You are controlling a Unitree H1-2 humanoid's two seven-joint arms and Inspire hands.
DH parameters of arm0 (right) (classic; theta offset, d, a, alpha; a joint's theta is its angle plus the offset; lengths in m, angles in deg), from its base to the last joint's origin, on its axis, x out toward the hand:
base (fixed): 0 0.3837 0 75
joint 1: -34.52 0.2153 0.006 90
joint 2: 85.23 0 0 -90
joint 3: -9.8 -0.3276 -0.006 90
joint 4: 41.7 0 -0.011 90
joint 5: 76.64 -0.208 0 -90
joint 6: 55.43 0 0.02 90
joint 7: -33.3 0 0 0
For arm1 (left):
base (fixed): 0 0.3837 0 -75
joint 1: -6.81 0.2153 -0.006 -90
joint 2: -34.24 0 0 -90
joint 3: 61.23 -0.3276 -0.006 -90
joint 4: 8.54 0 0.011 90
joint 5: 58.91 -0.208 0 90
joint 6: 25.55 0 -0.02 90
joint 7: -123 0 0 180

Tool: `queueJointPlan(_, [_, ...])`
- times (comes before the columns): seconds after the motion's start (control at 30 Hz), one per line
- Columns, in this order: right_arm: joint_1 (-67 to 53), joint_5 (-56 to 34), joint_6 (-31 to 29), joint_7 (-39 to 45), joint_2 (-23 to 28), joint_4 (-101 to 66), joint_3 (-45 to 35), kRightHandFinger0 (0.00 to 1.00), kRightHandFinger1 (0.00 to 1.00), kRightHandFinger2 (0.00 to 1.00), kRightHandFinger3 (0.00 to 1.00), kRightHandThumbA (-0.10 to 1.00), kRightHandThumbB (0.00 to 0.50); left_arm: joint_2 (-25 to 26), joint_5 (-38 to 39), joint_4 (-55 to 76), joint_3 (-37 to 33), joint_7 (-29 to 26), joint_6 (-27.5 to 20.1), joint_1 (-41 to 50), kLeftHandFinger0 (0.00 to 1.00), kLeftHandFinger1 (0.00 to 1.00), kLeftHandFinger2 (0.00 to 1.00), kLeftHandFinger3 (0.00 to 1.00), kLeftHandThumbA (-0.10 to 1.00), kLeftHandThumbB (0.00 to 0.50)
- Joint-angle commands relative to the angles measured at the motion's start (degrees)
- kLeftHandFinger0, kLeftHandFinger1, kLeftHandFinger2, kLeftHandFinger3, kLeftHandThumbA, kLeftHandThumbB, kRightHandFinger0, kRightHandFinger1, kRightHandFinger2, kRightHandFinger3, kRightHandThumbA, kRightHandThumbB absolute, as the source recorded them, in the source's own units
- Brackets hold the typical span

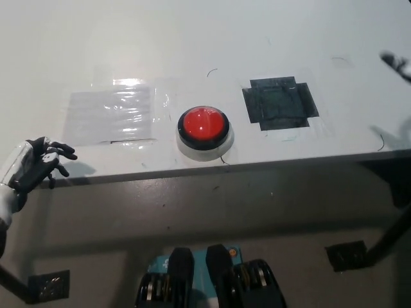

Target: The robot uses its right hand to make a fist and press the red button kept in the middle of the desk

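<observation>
Desk (270,58): red button (203,124) mid-front; left hand (40,163) well left at edge.

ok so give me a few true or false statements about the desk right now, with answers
1. The red button sits between a clear tape patch and a black tape patch. True.
2. A hand is pressing the button. False: nothing touches it.
3. The left hand is at the front edge of the desk, fingers apart, holding nothing. True.
4. The black patch lies on the robot's left of the button. False: it is on the right.
</observation>
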Motion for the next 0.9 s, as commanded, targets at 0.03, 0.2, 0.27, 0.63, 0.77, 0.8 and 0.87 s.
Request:
queueJointPlan(0.03, [9.0,0.2,-0.4,1.9,0.1,1.6,3.2,0.0,0.0,0.33,0.4,1.0,0.093,1.5,-0.1,1.1,0.3,0.8,0.4,-1.4,0.2,0.33,0.47,0.61,0.48,0.0])
queueJointPlan(0.2, [15.1,0.2,-2.0,2.6,-1.6,5.5,5.8,0.0,0.0,0.33,0.41,1.0,0.123,1.5,0.1,0.0,0.4,1.1,-0.2,-1.7,0.19,0.32,0.46,0.6,0.48,0.0])
queueJointPlan(0.27, [18.8,0.1,-3.4,2.5,-3.8,8.3,6.8,0.0,0.0,0.32,0.4,1.0,0.105,1.5,0.0,-0.1,0.3,1.2,-0.3,-1.7,0.19,0.32,0.46,0.61,0.48,0.0])
queueJointPlan(0.63, [25.0,0.7,-8.0,1.9,-12.6,18.9,8.6,0.0,0.0,0.3,0.35,1.0,0.196,1.4,-0.6,0.1,-0.4,1.2,0.2,-2.5,0.23,0.33,0.48,0.62,0.5,0.0])
queueJointPlan(0.77, [26.1,0.4,-11.2,2.6,-17.3,23.8,9.7,0.0,0.0,0.29,0.34,1.0,0.179,1.3,-0.8,0.5,-0.6,1.1,1.0,-2.9,0.23,0.34,0.48,0.62,0.49,0.0])
queueJointPlan(0.8, [26.2,-0.1,-11.9,3.1,-18.0,24.9,9.6,0.0,0.0,0.3,0.36,1.0,0.177,1.3,-0.7,0.4,-0.7,1.2,0.8,-3.0,0.23,0.34,0.48,0.62,0.49,0.0])
queueJointPlan(0.87, [26.0,0.0,-12.8,3.3,-19.2,26.2,9.8,0.0,0.0,0.35,0.38,1.0,0.187,1.3,-0.7,0.1,-0.7,1.3,0.5,-3.1,0.22,0.34,0.48,0.61,0.5,0.0])
